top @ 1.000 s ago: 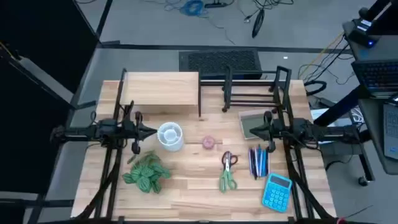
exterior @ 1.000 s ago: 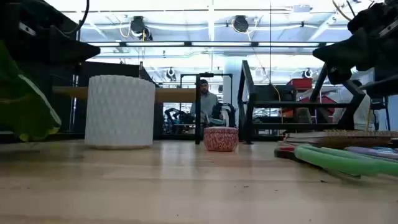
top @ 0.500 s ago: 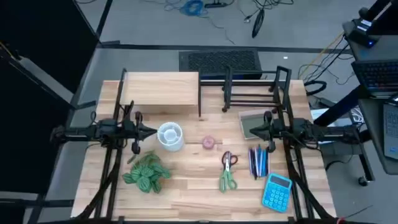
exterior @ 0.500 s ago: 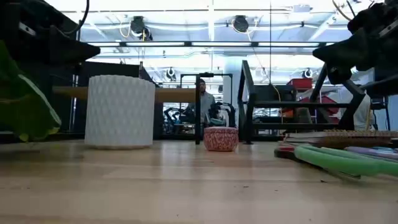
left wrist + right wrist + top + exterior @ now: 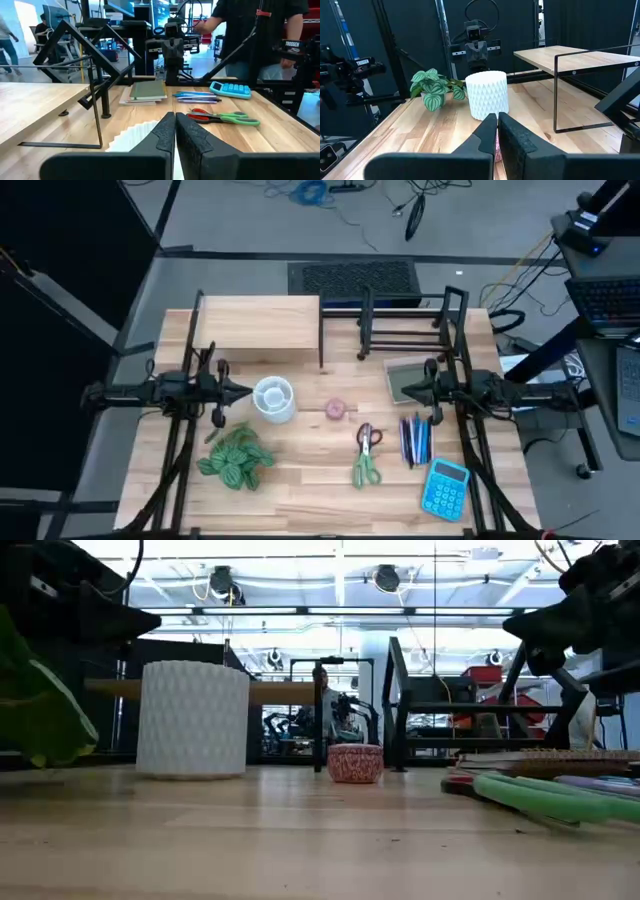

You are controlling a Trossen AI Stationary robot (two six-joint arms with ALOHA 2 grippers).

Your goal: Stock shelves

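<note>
The pale-wood riser shelf (image 5: 258,323) stands at the far left of the table. The black wire rack (image 5: 405,328) stands to its right. My left gripper (image 5: 245,391) hovers shut at the left, its tips just beside a white ribbed cup (image 5: 273,398). My right gripper (image 5: 400,390) hovers shut at the right, over a grey-green notebook (image 5: 412,377). Between the two grippers a small pink tub (image 5: 335,409) rests on the table. In both wrist views the fingers (image 5: 175,131) (image 5: 497,131) lie together with nothing between them.
A leafy green plant (image 5: 235,457) lies near the front left. Green-handled scissors (image 5: 366,455), a bundle of pens (image 5: 415,440) and a blue calculator (image 5: 446,487) lie at the front right. Bare wood shows along the near edge in the middle (image 5: 310,500).
Neither arm nor anything on the table has moved. A person seen beyond the table in the low view has gone out of sight.
</note>
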